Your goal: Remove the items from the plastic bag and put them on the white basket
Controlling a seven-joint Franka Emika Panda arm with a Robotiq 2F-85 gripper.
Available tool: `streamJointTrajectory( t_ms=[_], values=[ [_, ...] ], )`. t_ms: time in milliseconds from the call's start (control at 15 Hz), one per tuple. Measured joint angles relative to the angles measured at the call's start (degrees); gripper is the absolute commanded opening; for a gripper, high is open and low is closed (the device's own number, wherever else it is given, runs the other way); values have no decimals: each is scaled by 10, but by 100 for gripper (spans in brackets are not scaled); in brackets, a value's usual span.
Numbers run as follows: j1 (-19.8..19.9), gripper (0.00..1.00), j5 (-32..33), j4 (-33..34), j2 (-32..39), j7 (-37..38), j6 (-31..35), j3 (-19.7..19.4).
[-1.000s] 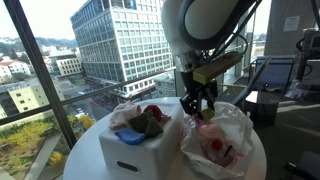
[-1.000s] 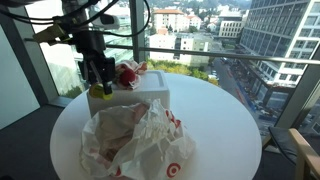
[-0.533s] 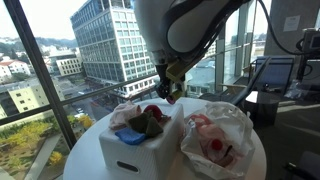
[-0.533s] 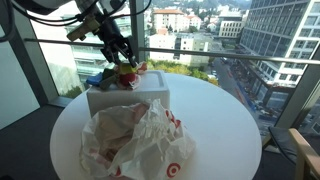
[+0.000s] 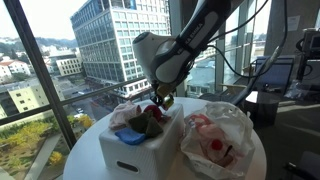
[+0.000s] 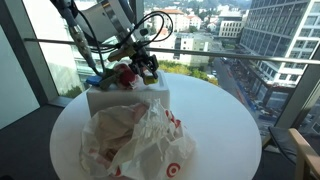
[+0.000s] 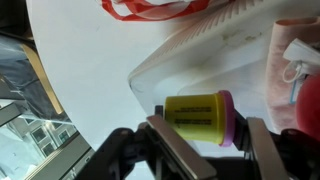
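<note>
The plastic bag [image 5: 215, 140] lay at 3 o'clock of the white basket [image 5: 148, 152]. Above the basket, your gripper [image 5: 158, 103] pinched a little yellow item [image 7: 195, 118] in its jaws. It looked light, hard and slippery, so you needed to hold its middle.

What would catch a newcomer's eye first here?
The arm bends over the white basket, heaped with items, on a round table before city windows. Beside it lies the crinkled bag showing red. In the wrist view, a yellow, pink-capped cylinder sits between the fingers of the tool.
</note>
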State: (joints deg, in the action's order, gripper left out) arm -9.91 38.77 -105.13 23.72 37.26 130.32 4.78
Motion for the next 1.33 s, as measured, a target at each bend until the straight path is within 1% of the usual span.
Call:
streamJointTrajectory(
  t_ms=[67,333,467,667,800,1133,1333],
  values=[
    [-2,100,-12,5,5,-2,1,0],
    [-16,100,-77,-3,-20,-8,-10,-1],
    [-24,100,-98,-23,-54,-7,-51,-1],
    [-27,100,-147,-73,-113,-6,-135,-1],
    [-20,100,-194,-116,-137,-14,-159,-1],
    [23,100,-314,-215,-132,-61,-147,-10],
    [50,100,-343,-256,-118,-94,-96,-29]
  ],
)
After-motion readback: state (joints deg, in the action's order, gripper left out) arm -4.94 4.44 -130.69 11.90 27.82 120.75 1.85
